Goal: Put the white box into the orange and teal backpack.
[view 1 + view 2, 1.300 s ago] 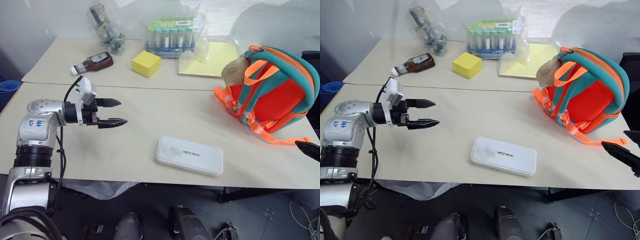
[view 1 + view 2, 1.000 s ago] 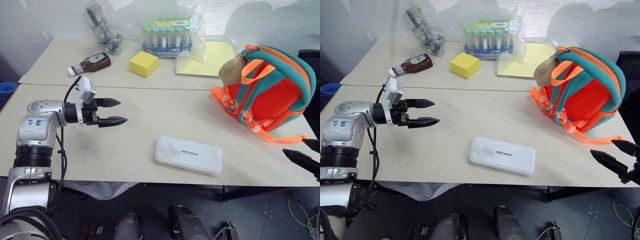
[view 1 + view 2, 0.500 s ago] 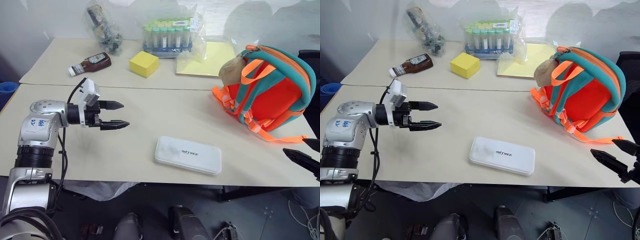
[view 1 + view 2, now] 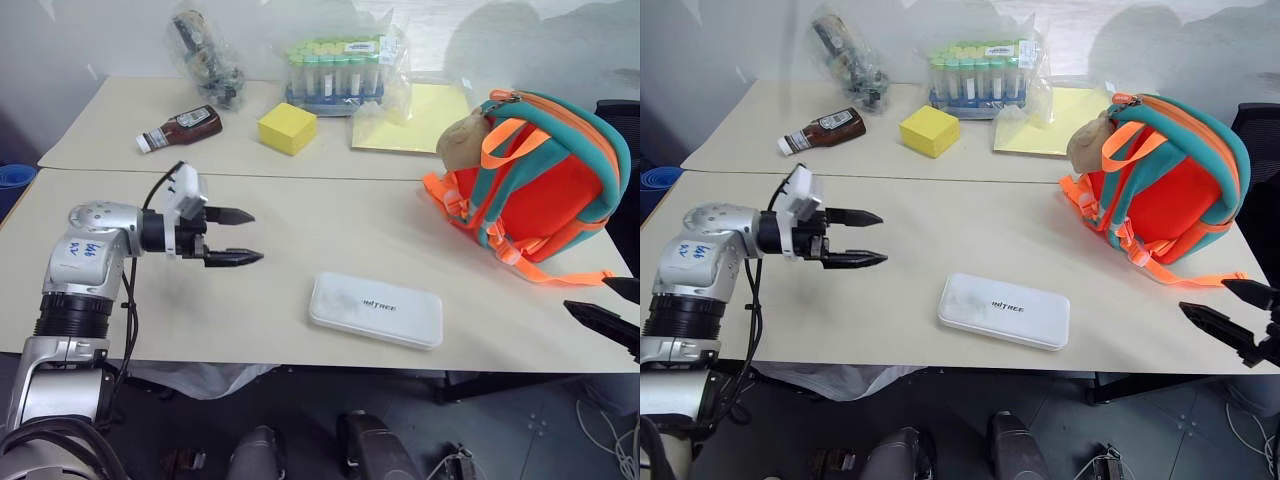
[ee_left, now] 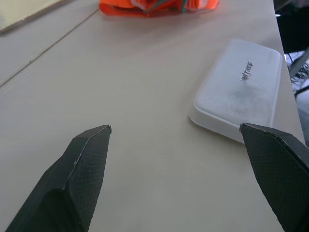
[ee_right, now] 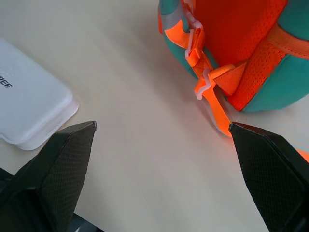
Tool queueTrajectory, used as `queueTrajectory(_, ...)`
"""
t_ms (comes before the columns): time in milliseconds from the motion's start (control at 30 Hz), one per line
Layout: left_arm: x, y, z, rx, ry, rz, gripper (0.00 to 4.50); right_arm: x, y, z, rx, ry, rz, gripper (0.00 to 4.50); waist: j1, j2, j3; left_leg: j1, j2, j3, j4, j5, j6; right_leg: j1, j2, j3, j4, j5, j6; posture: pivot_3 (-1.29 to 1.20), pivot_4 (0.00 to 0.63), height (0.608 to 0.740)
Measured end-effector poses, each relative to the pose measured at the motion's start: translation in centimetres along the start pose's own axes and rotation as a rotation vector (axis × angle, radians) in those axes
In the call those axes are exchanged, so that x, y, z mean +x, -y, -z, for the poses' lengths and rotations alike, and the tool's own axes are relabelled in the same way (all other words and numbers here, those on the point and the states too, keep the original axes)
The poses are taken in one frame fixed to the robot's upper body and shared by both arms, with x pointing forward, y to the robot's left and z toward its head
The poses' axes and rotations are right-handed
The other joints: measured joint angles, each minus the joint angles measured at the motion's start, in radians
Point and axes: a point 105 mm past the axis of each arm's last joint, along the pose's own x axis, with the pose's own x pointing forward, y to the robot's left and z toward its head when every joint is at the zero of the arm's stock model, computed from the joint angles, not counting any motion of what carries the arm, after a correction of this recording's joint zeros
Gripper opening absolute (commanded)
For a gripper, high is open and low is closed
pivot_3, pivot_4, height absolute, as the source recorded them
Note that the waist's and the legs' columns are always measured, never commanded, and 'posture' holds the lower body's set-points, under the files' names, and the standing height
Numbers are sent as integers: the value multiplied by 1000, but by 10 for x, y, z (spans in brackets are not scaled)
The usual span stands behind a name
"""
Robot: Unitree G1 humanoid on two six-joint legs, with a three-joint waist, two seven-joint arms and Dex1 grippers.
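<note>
Your orange and teal backpack (image 4: 545, 175) stands at the table's right side and looks closed, so nothing can go in yet. The white box (image 4: 377, 310) lies flat near the front edge; a careless nudge may slide it off. Left gripper (image 4: 238, 237) and right gripper (image 4: 1230, 308) both hang spread, empty.

White box (image 4: 377, 309), backpack (image 4: 540, 185) on table (image 4: 300, 230)
</note>
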Motion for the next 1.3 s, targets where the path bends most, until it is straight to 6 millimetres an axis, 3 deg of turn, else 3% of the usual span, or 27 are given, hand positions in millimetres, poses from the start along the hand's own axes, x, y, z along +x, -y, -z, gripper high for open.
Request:
queueTrajectory(133, 29, 21, 20, 0, -55, 116, 2616, 20, -15, 10, -46, -68, -92, 2498, 1, 0, 0, -1, 0, -1, 1, 0, 0, 0, 0, 0, 1, 0, 0, 0, 150, 740)
queueTrajectory(367, 50, 28, 33, 92, -139, 156, 372, 61, -38, 23, -163, -193, -252, 62, 1, 0, 0, -1, 0, -1, 3, 0, 0, -1, 0, 0, 2, 0, 0, 0, 150, 740)
queueTrajectory(400, 56, 30, 32, 94, -134, 164, 30, 67, -42, 25, -180, -203, -277, 0, 1, 0, 0, -1, 0, 0, 4, 0, 1, -1, 0, 0, 2, 0, 0, 0, 150, 740)
queueTrajectory(600, 77, 36, 38, 99, -154, 186, 10, 90, -53, 35, -238, -272, -331, 0, 3, 0, 0, -3, 1, -1, 7, -1, 1, -1, 0, 0, 3, 0, 0, 0, 150, 740)
queueTrajectory(767, 79, 36, 39, 102, -162, 179, 10, 99, -63, 51, -242, -327, -361, 0, 1, 0, 0, -2, 1, 0, 8, -1, 1, -1, 0, 0, 4, 0, 0, 0, 150, 740)
queueTrajectory(967, 83, 40, 40, 81, -159, 185, 10, 118, -65, 42, -227, -259, -342, 0, 2, 0, 0, -3, 1, 0, 10, -1, 1, -1, 0, 0, 5, 0, 0, 0, 150, 740)
queueTrajectory(1300, 83, 48, 44, 10, -155, 179, 10, 144, -51, 28, -238, -195, -246, 0, 0, 0, 0, -2, 2, 0, 11, -1, 1, -1, 0, 0, 6, 0, 0, 0, 150, 740)
